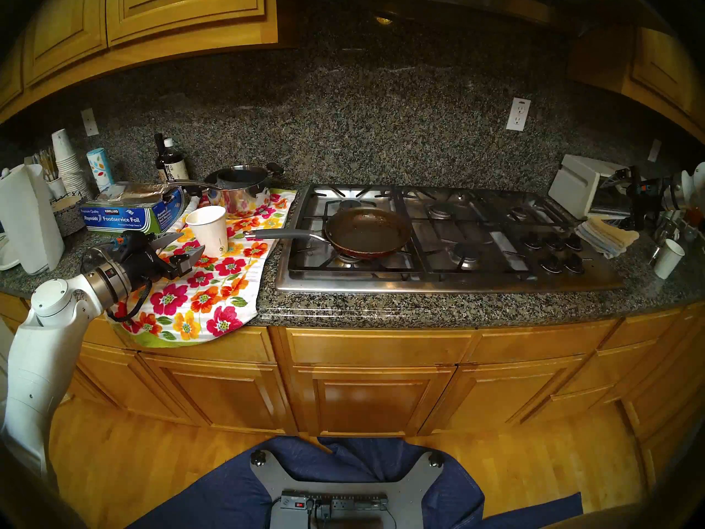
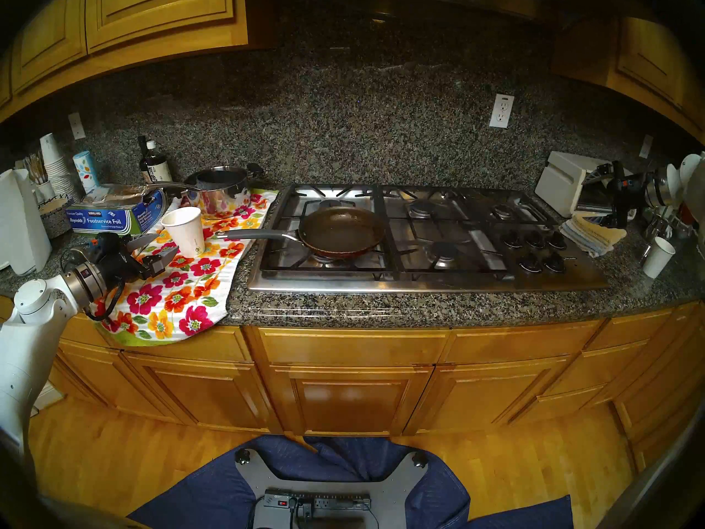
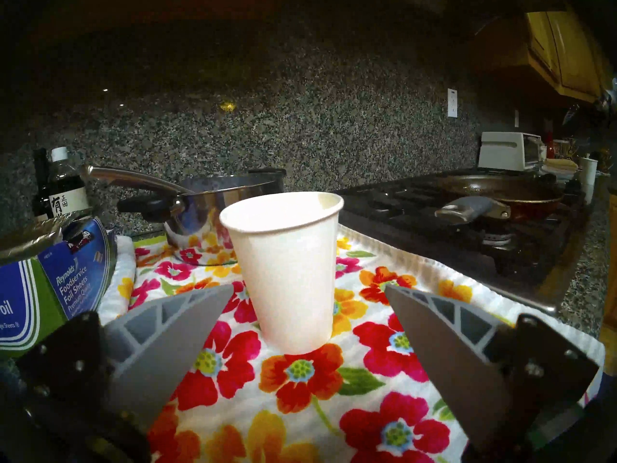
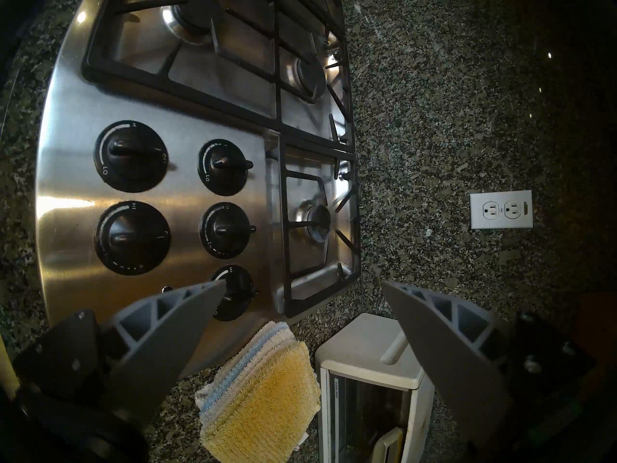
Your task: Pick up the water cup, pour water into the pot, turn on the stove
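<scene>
Starting at the far left of the head view, we see a stack of white paper cups (image 1: 68,161) by the wall and a blue foil box (image 1: 126,215) lying on the granite counter (image 1: 381,307). Just in front of the box, our left gripper (image 1: 183,246) points roughly level toward the water cup (image 1: 209,229), its fingers (image 3: 173,325) spread wide with nothing between them. In the left wrist view the cup stands upright ahead of the two tips and centred in the gap, near but not touching either one.

The cup rests on a flowered towel (image 1: 198,299) that hangs over the counter's front edge. Behind it on the same towel stands a shiny steel saucepan (image 1: 240,190). We cannot tell from these views how much water the cup holds.

To the right, the pot (image 1: 368,232) sits on the front left burner of the stove (image 1: 438,238), its long grey handle (image 1: 286,235) reaching out over the towel toward the cup. The black knobs (image 1: 553,251) cluster at the stove's right end.

Past them lie folded cloths (image 1: 606,236), a white toaster oven (image 1: 576,184) and a smaller white cup (image 1: 668,258). Our right gripper (image 4: 303,287) hovers up here above the counter, fingers wide apart and empty, looking down on the knobs and cloths.
</scene>
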Controlling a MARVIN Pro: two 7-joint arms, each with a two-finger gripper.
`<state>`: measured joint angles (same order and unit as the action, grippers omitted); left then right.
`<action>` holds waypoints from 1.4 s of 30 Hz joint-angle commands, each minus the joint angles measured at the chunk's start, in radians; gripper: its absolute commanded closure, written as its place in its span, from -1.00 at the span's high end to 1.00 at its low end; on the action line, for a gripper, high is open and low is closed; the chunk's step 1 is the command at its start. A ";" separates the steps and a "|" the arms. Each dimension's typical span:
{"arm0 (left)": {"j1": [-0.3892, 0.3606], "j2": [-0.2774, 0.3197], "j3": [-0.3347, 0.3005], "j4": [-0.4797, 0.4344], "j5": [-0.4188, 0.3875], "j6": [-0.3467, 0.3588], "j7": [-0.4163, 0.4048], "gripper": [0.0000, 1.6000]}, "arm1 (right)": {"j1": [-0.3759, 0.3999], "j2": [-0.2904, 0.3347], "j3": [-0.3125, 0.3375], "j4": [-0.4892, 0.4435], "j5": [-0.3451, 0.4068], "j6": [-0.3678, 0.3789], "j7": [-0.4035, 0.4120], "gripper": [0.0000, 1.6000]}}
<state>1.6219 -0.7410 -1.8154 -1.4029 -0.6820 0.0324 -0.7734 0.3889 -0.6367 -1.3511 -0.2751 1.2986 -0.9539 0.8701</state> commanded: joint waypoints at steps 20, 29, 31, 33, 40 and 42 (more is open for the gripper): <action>-0.195 0.012 0.086 0.095 0.007 -0.035 -0.033 1.00 | 0.027 -0.001 0.004 0.019 0.002 -0.001 -0.001 1.00; -0.243 0.008 0.117 0.138 0.016 -0.043 -0.044 1.00 | 0.027 -0.001 0.004 0.019 0.002 -0.001 0.000 1.00; -0.253 0.006 0.124 0.147 0.018 -0.045 -0.048 1.00 | 0.027 -0.001 0.004 0.019 0.002 -0.001 0.000 1.00; -0.264 0.004 0.133 0.158 0.021 -0.047 -0.050 1.00 | 0.027 -0.001 0.004 0.019 0.002 -0.001 0.000 1.00; -0.307 -0.008 0.166 0.192 0.030 -0.051 -0.058 1.00 | 0.027 -0.001 0.004 0.019 0.002 -0.001 -0.001 1.00; -0.315 -0.010 0.172 0.198 0.031 -0.051 -0.059 1.00 | 0.027 -0.001 0.004 0.019 0.002 -0.001 -0.001 1.00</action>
<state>1.3944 -0.7467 -1.6499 -1.2050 -0.6527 -0.0045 -0.8320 0.3881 -0.6367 -1.3511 -0.2750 1.2986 -0.9539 0.8701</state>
